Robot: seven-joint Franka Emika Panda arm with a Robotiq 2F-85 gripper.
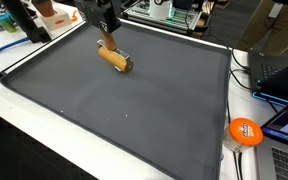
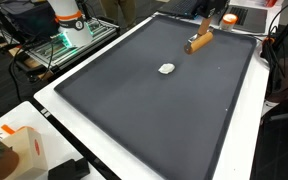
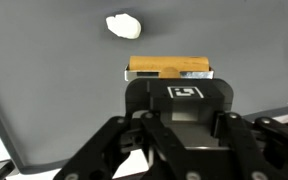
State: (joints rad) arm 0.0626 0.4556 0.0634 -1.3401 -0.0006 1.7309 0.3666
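One gripper [image 1: 106,40] holds a wooden roller [image 1: 115,58].
Jaws clamp the roller's handle over a grey mat [image 1: 134,115]; white lump [image 2: 167,69] nearby.

No word or number can be read anywhere. A black-and-white square code tag [image 3: 185,92] sits on the black body of the gripper [image 3: 170,78]. In an exterior view, an orange disc [image 1: 245,131] carries white marks, too small to read.
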